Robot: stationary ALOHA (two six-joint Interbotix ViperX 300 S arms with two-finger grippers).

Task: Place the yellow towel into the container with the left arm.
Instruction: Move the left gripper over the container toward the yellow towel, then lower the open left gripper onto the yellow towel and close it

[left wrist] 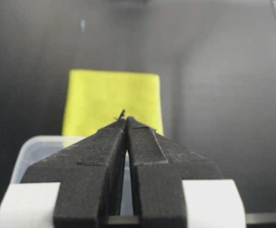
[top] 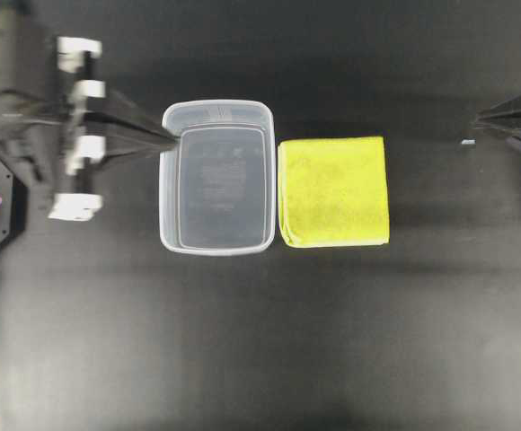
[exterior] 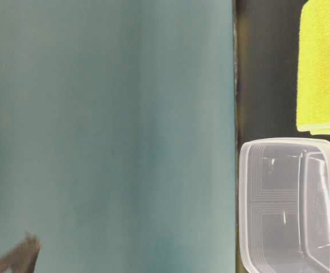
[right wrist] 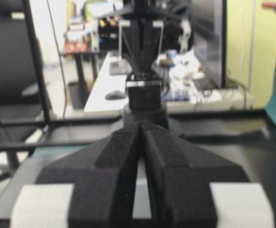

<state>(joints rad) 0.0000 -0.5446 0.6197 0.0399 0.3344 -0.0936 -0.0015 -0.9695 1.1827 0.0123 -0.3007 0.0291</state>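
Overhead: black table (top: 242, 341), the tub (top: 216, 177) standing long axis up-down with nothing in it, the towel (top: 334, 190) lying flat just right of it, square to it. Left gripper (top: 166, 139) was pressed together high above the tub's left rim; right gripper (top: 478, 120) sat well right of the towel.

Table-level: a teal wall (exterior: 108, 114) left of the tub (exterior: 293, 205).

Left wrist: fingers (left wrist: 104, 156) together, towel (left wrist: 112, 99) beyond the tub.

Right wrist: right gripper (right wrist: 142, 124) pressed together too, cluttered desks (right wrist: 142, 90) behind.

The tabletop (top: 242, 341) is black and flat. A big blue-green wall (exterior: 108, 125) stands beside it. Farther back sits a white desk (right wrist: 104, 90) with a mouse (right wrist: 114, 95) and small, blurry things. A black chair (right wrist: 7, 57) stands at the left.
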